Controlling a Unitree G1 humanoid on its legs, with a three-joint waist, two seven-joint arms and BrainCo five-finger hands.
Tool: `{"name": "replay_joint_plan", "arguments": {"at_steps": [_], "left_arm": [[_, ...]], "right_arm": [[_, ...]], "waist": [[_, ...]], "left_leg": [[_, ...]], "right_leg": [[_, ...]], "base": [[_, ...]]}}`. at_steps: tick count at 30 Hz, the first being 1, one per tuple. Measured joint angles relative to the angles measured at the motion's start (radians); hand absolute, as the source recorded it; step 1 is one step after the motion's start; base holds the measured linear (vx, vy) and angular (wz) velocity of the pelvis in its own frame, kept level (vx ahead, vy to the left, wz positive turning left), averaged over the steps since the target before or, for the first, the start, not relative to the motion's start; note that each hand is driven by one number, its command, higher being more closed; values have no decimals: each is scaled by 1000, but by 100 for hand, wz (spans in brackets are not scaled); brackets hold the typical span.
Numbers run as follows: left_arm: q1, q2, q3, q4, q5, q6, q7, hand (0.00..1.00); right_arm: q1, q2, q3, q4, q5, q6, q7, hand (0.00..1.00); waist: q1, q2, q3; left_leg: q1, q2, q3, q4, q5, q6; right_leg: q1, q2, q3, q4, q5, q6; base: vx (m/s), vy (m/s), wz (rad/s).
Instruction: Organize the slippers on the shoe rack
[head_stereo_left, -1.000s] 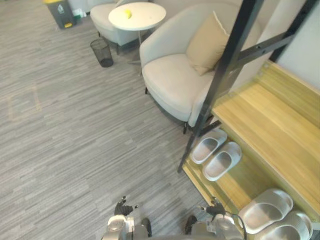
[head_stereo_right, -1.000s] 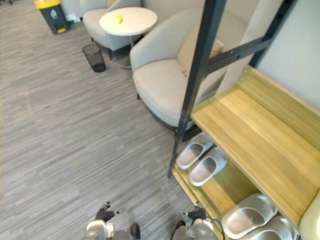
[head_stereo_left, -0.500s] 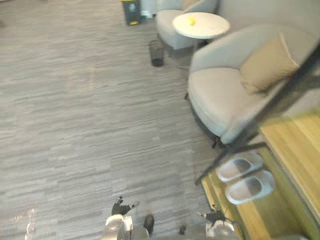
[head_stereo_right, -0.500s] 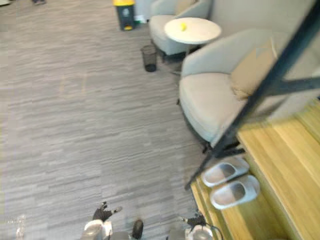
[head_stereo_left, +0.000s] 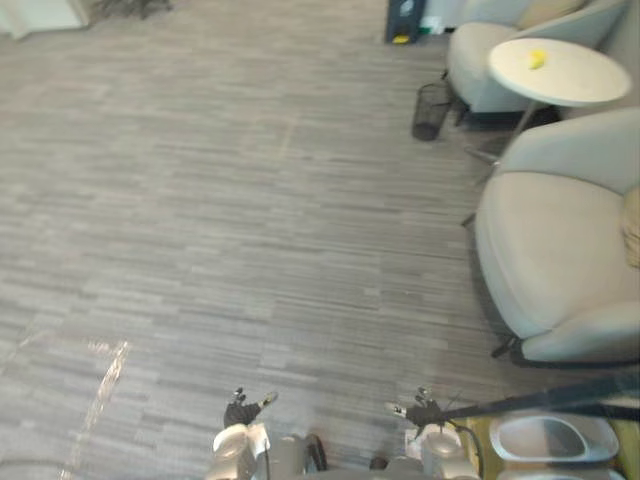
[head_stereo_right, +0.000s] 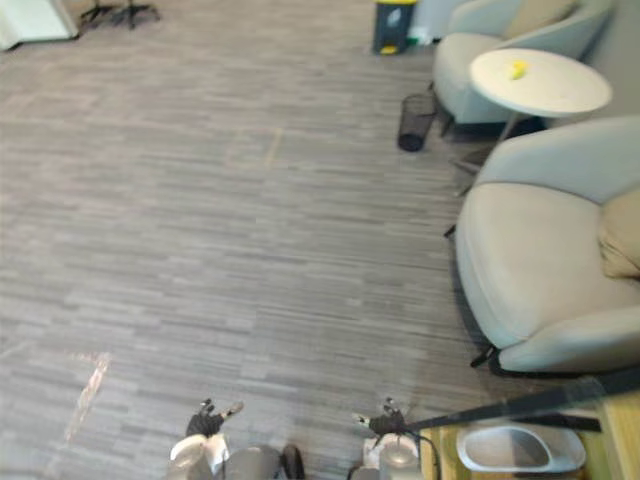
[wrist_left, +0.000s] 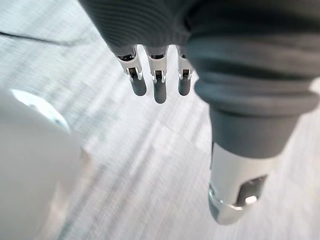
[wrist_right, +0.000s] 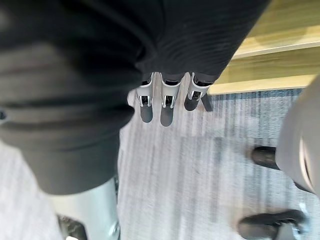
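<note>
Slipper (head_stereo_left: 553, 438) at 5 o'clock: far rim partly behind the dark bar of the shoe rack (head_stereo_left: 545, 400); I can't make out whether it sits on a shelf or on the floor. The shoe rack itself runs off the corner there, its shelves cut by the edge.
Armchair (head_stereo_left: 560, 240) at 3 o'clock, cut by the right edge; its cushion (head_stereo_right: 622, 235) is half out of frame.
Yellow object (head_stereo_right: 516, 69) on the round tabletop (head_stereo_right: 560, 90) at 1 o'clock is too small for me to identify.
Bin (head_stereo_right: 393, 20) at 12 o'clock has its top cut off.
</note>
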Motion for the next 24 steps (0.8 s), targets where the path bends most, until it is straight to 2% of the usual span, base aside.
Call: {"name": "replay_joint_plan", "arguments": {"at_steps": [1,2,3,4,5,6,8,11,12,13,14,15,17,19,20,21,23,24], "left_arm": [[4,5,0,10,0,1,0,0],[14,7,-3,10,-1,3,-1,0],[14,9,-8,13,0,3,-1,0],[12,18,-13,13,3,6,-1,0],[7,36,-17,14,3,7,-1,0],[8,43,-17,14,3,8,-1,0],[6,41,-17,14,3,8,-1,0],[-10,29,-17,23,2,9,-1,0],[-23,23,-19,30,2,8,-2,0],[-29,19,-24,38,2,7,-4,0],[-38,15,-27,53,2,7,-4,0],[-45,0,-31,62,2,7,-8,0],[-51,-22,-30,64,3,8,-8,0],[-51,-32,-27,62,11,9,-9,0],[-48,-32,-19,45,14,8,-10,0],[-43,-32,-4,24,13,8,-10,0],[-41,-26,0,-14,13,9,-11,0],[-40,-26,0,-30,13,8,-15,0]], "right_arm": [[11,6,-1,0,-1,1,0,0],[33,-1,-2,-12,-4,3,1,0],[35,-4,0,-24,-7,-1,2,0],[34,-5,0,-43,-7,0,3,0],[38,1,1,-51,-7,-3,4,0],[42,5,2,-49,-7,-5,6,0],[42,2,1,-51,-7,-8,8,0],[18,-7,-1,-44,-6,-11,10,0],[9,-11,-2,-37,-6,-10,10,0],[4,-15,-1,-30,-7,-8,11,0],[0,-25,-1,-18,-7,-8,11,0],[-19,-37,-2,-4,-7,-5,11,0],[-26,-44,-4,-2,-7,1,9,0],[-15,-42,10,-12,-7,2,10,0],[-10,-35,35,-14,-6,2,10,0],[-7,-25,43,-14,-5,3,9,0],[-4,1,43,-12,1,4,6,0],[0,7,43,-12,2,4,5,0]], "waist": [[5,-8,0],[4,-9,2],[3,-15,4],[-2,-25,8],[-22,-46,4],[-26,-58,0],[-27,-59,-1],[-36,-49,1],[-46,-46,1],[-54,-47,2],[-62,-41,-3],[-54,-18,-12],[-54,2,-3],[-67,11,-3],[-65,20,5],[-52,31,11],[-33,22,21],[-26,17,24]], "left_leg": [[26,-16,-5,-22,-6,6],[67,-33,-29,-41,-25,17],[92,-43,-53,-42,-36,23],[119,-56,-76,-43,-42,28],[162,-70,-124,-37,-61,43],[196,-70,-159,-38,-74,47],[229,-61,-201,-45,-97,44],[313,-39,-267,-119,-107,35],[341,-24,-303,-149,-112,25],[366,-18,-343,-170,-116,17],[379,-5,-373,-173,-118,14],[373,26,-393,-164,-100,-17],[372,32,-416,-108,-66,-57],[300,32,-435,102,-29,-81],[188,46,-415,393,50,-128],[89,89,-362,599,17,-126],[-50,130,-293,716,-58,-97],[-81,136,-276,703,-79,-88]], "right_leg": [[8,-15,-1,34,-13,21],[-21,-45,0,199,-35,54],[-73,-66,8,357,-32,55],[-133,-92,25,535,0,43],[-216,-99,79,704,-7,48],[-253,-80,112,746,-14,46],[-322,-53,130,707,-24,38],[-414,4,144,446,2,6],[-427,37,155,290,62,-2],[-413,54,169,209,185,-32],[-406,64,168,227,201,-63],[-405,68,146,247,166,-76],[-387,68,113,285,116,-96],[-310,78,88,251,76,-95],[-219,99,92,177,59,-105],[-153,126,93,129,53,-113],[-43,135,97,58,49,-121],[-14,131,100,37,48,-121]], "base": [[162,48,29],[192,91,39],[170,81,54],[273,51,89],[346,-13,115],[357,-34,113],[324,-58,78],[430,-97,71],[517,-166,94],[666,-223,95],[578,-198,67],[577,-195,43],[614,-195,32],[534,-159,30],[494,-88,4],[463,-60,-7],[443,-23,-6],[459,15,-5]]}}
